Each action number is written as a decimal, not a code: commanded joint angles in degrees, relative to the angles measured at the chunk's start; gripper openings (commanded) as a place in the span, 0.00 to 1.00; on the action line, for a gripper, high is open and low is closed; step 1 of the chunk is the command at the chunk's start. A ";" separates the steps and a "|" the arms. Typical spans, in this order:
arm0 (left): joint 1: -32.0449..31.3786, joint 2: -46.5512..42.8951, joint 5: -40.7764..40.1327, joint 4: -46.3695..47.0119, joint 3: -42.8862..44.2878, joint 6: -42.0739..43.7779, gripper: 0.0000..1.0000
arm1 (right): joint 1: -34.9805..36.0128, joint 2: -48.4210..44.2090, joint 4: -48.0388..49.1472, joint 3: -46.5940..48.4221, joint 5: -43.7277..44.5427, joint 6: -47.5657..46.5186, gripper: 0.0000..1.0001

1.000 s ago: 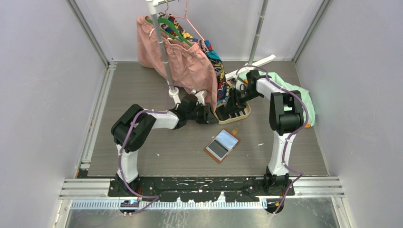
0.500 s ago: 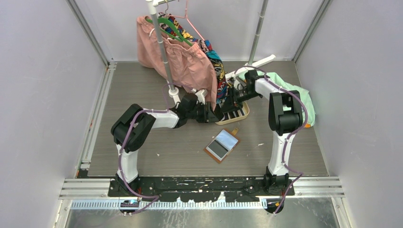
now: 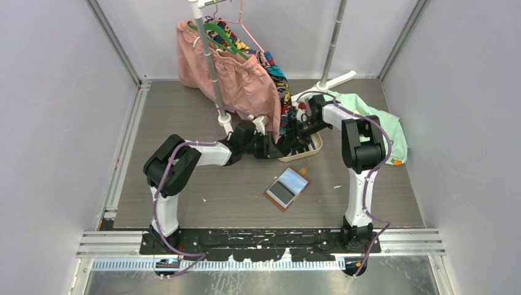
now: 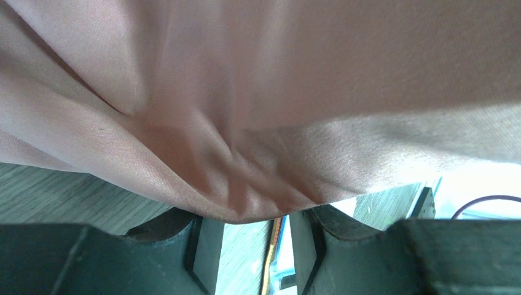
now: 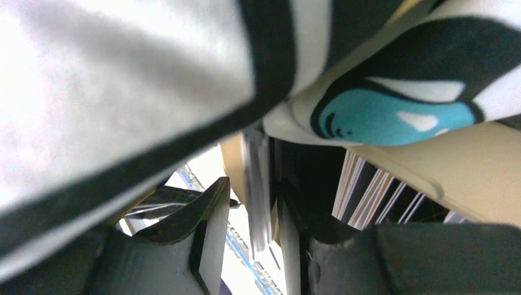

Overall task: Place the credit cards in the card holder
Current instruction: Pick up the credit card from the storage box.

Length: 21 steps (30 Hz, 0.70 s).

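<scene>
Card holder (image 3: 287, 187) lies open on the table (image 3: 184, 184), long axis diagonal, snap tab pointing far-right toward the tray (image 3: 316, 146). Cards (image 5: 368, 190) stand on edge in the tray. Right gripper (image 5: 252, 195) is part open around one upright card (image 5: 258, 221), with a gap on one side. Left gripper (image 4: 249, 236) is part open and empty under pink cloth (image 4: 246, 92).

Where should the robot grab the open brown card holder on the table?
Probably by an outer edge, coming straight down from above. The card holder lies open and flat on the table, apart from both arms, so a finger would have to slip under it. The small tab sticking out at its far corner may be an easier pinch.
</scene>
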 commanded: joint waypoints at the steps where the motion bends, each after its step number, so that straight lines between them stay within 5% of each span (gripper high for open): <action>1: -0.18 0.19 -0.52 1.04 2.16 1.02 0.42 | 0.66 -0.93 2.31 -0.43 4.67 1.14 0.40; 9: -0.15 -2.66 -0.75 1.20 0.18 2.61 0.43 | 1.50 2.09 2.24 0.66 4.33 0.67 0.38; 17: -0.07 -7.49 -1.37 1.04 -2.74 3.91 0.43 | -0.72 1.05 1.88 0.94 -1.77 -0.49 0.02; 21: 0.02 -9.92 -1.19 1.09 -4.23 4.34 0.44 | -3.02 -0.76 1.13 0.69 -4.37 -2.43 0.01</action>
